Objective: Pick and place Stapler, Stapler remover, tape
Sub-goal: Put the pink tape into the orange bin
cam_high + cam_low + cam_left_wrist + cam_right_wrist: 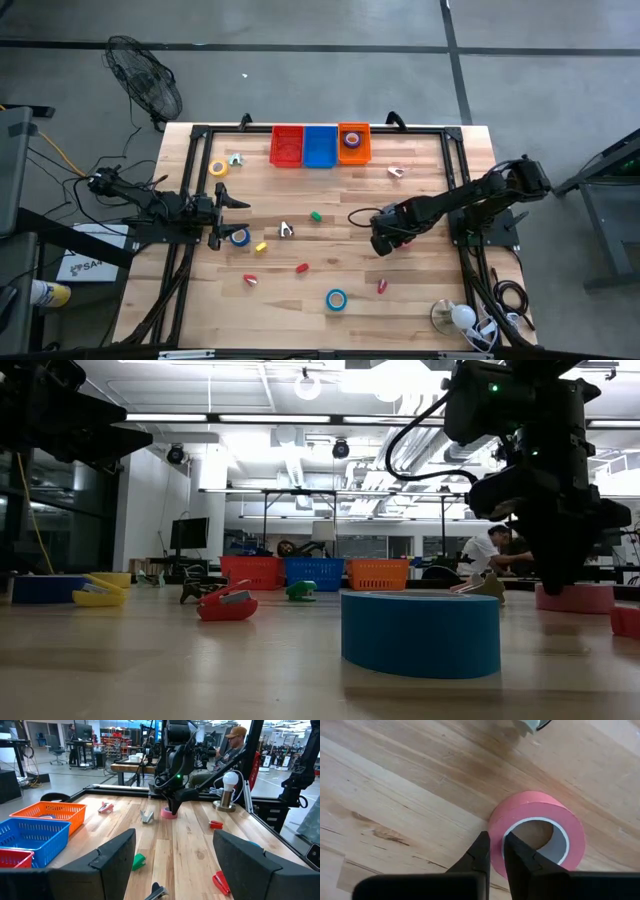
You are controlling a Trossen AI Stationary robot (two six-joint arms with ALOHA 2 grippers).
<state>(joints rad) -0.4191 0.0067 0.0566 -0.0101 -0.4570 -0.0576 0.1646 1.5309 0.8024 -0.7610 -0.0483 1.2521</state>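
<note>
Pink tape [536, 827] is lying flat on the table [420, 290] just right of centre, with the right claw [496, 851] pinching its wall, one finger inside the ring, one outside. At nine o'clock, the left claw [243, 203] is hanging wide, holding nothing. Orange basket [354, 143] at twelve o'clock is holding purple tape [351, 139].

Three baskets [319, 146] stand in a row: red, blue, orange. Five tape rolls [336, 299] show: one purple inside the orange basket, the others yellow, pink and two blue on the tabletop [420, 290]. One lamp [452, 317].
</note>
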